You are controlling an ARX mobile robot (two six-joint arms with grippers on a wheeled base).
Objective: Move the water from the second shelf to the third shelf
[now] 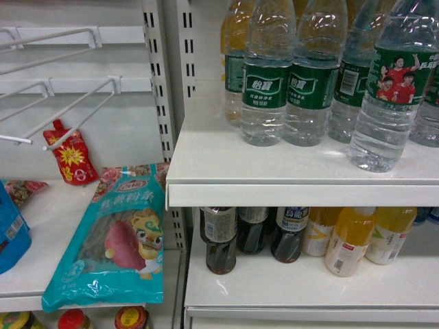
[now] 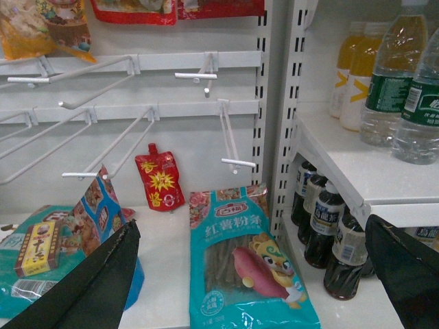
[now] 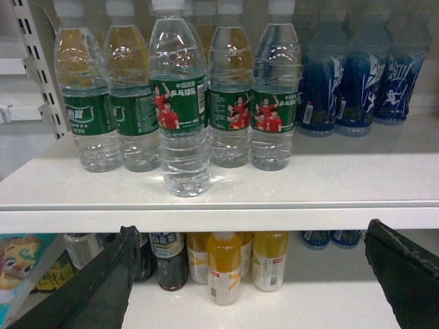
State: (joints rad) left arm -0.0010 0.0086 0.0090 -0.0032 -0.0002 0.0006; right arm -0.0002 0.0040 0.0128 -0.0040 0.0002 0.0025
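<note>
The water bottle (image 3: 180, 103) was seen upright on the upper shelf (image 3: 309, 185), nearer the front edge than the row of like bottles (image 3: 233, 103) behind it, just apart from them. Nothing was gripped: the right claw (image 3: 250, 288) was held wide, its dark fingers (image 3: 89, 288) framing the juice bottles (image 3: 224, 267) on the shelf below. The left claw (image 2: 254, 281) was likewise spread wide over a teal noodle packet (image 2: 243, 267) further left.
</note>
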